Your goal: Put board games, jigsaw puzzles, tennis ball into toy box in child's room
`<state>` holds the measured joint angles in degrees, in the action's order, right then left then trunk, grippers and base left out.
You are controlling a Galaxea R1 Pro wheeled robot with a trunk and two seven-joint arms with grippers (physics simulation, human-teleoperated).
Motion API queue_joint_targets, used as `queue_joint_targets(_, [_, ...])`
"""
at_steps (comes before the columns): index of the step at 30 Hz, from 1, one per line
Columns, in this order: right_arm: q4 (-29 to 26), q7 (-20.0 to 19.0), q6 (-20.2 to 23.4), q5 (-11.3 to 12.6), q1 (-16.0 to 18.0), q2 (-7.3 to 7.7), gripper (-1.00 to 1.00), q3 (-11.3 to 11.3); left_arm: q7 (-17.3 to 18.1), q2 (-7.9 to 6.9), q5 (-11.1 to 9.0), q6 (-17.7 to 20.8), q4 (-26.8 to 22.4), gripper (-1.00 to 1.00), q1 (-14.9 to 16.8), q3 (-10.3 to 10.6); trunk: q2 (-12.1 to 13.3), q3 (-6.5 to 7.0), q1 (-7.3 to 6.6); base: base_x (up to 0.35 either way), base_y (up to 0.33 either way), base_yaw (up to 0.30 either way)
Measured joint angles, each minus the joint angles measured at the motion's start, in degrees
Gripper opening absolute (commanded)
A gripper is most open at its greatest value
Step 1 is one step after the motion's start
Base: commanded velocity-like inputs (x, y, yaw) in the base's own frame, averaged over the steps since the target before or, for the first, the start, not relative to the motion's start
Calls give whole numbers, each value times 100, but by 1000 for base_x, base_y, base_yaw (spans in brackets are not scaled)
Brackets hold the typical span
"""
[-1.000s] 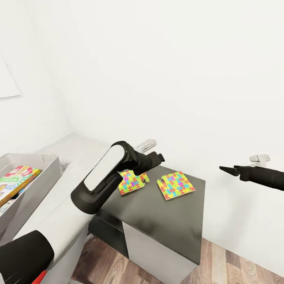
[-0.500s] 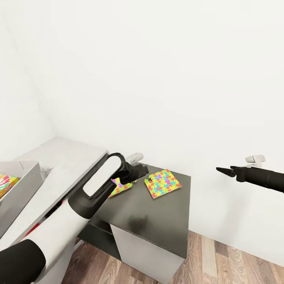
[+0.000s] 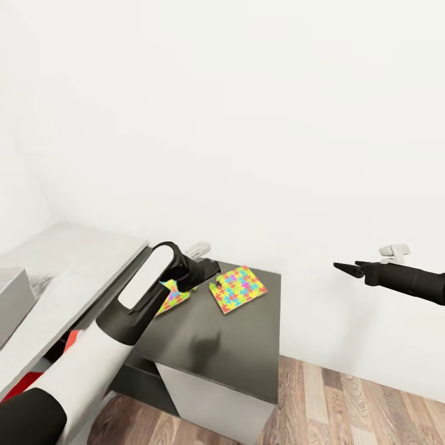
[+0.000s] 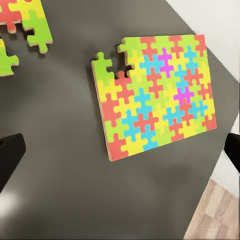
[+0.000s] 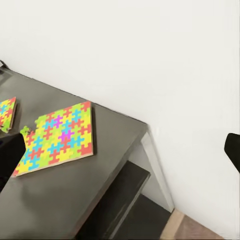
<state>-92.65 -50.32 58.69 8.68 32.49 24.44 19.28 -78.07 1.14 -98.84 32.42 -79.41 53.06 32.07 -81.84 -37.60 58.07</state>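
Observation:
Two jigsaw puzzles lie flat on the dark grey end of the table (image 3: 222, 352). One puzzle (image 3: 237, 288) (image 4: 155, 95) (image 5: 57, 137) is fully in sight. The other puzzle (image 3: 168, 296) (image 4: 22, 22) (image 5: 6, 112) is partly covered by my left arm. My left gripper (image 3: 210, 267) (image 4: 121, 152) hovers open just above the dark top between the two sheets, holding nothing. Off the table's right side, my right gripper (image 3: 340, 267) (image 5: 120, 152) hangs open and empty in the air. A corner of the light grey toy box (image 3: 12, 296) shows at the far left on the pale table top (image 3: 68, 266).
A white wall runs close behind the table. Wooden floor (image 3: 364, 402) lies to the right and in front. Below the dark top is a white cabinet door (image 3: 204, 395). Something red (image 3: 71, 339) shows under the pale desk.
The head view has turned right, so the table and toy box slid left and the box's contents left the picture. My left gripper sits slightly lower over the puzzles. The puzzles have not moved.

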Motion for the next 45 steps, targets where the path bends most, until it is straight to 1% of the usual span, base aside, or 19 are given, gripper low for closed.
queue_joint_targets(1, [-1, 0, 0, 0, -1, 0, 100, -1, -1, -36, -1, 3, -36, 100, -30, -59, 0, 0, 0, 2, 1, -296])
queue_joint_targets(2, [-4, 1, -6, 4, -3, 1, 100, -11, -3, -165, 3, 6, -279, 100, -143, -216, 0, 0, 0, 2, 1, -296])
queue_joint_targets(4, [-5, 1, -25, 4, -4, -1, 100, -28, 1, -298, -1, 1, -598, 100, -277, -366, 0, 0, 0, 1, 1, -297])
queue_joint_targets(5, [-5, 1, -30, 3, -6, -1, 100, -32, 1, -328, -2, 0, -681, 100, -313, -419, 0, 0, 0, 0, 0, -298])
queue_joint_targets(6, [-4, 1, -41, 4, -10, -23, 100, -42, 0, -399, 2, -1, -864, 100, -398, -561, 0, 0, 0, 0, 0, -298])
queue_joint_targets(8, [-5, 1, -48, 3, -12, -46, 100, -46, -14, -461, 3, -2, -947, 100, -451, -632, 0, 0, 0, 0, 0, -298])
queue_joint_targets(14, [-1, 1, -48, 3, -13, -84, 100, -48, -9, -680, 4, -10, -1034, 100, -507, -676, 0, 0, 0, 0, 0, -298])
queue_joint_targets(17, [-1, -1, -46, 2, -13, -93, 100, -49, 3, -742, 2, -25, -1053, 100, -539, -725, 0, 0, 0, 0, 0, -224])
queue_joint_targets(22, [0, -6, -49, 1, -12, -97, 100, -53, 1, -776, 2, -9, -1058, 100, -570, -846, 0, 0, 0, 0, 0, -92])
queue_joint_targets(28, [-2, -30, -73, 3, -14, -98, 100, -86, 0, -852, 5, 17, -1015, 100, -684, -917, 0, 0, -2, 123, 0, -25])
queue_joint_targets(30, [0, -38, -115, 2, -16, -98, 100, -153, 1, -868, 7, 19, -1004, 100, -698, -924, 0, 0, -2, 267, 0, -8])
queue_joint_targets(31, [1, -40, -186, -2, -18, -98, 100, -265, 1, -881, 9, 21, -994, 100, -707, -928, 0, 0, -3, 295, 0, -5])
queue_joint_targets(36, [2, -24, -445, -16, -19, -98, 100, -623, 5, -907, 13, 23, -976, 100, -720, -922, 0, 0, -2, 257, 0, -2])
queue_joint_targets(38, [2, -18, -479, -18, -19, -98, 100, -705, 15, -905, 9, 19, -954, 100, -722, -920, 0, 0, -1, 96, 0, -1])
queue_joint_targets(39, [2, -18, -482, -19, -19, -98, 100, -722, 16, -903, 6, 18, -928, 100, -721, -920, 0, 0, -1, 35, 0, 0])
queue_joint_targets(40, [2, -13, -484, -20, -20, -98, 100, -759, 18, -898, 13, 20, -714, 100, -713, -911, 0, 0, 0, 28, 0, 0])
queue_joint_targets(43, [2, -18, -486, -20, -20, -98, 100, -783, 17, -908, 23, 28, -522, 100, -701, -908, 0, 0, 0, 17, 0, 0])
queue_joint_targets(44, [2, -21, -487, -20, -20, -98, 100, -786, 14, -933, 74, 51, -411, 100, -699, -911, 0, 0, 0, 7, 0, 0])
queue_joint_targets(45, [2, -23, -489, -20, -20, -98, 100, -784, 15, -973, 181, 78, -334, 100, -693, -910, 0, 0, 0, 6, 0, 0])
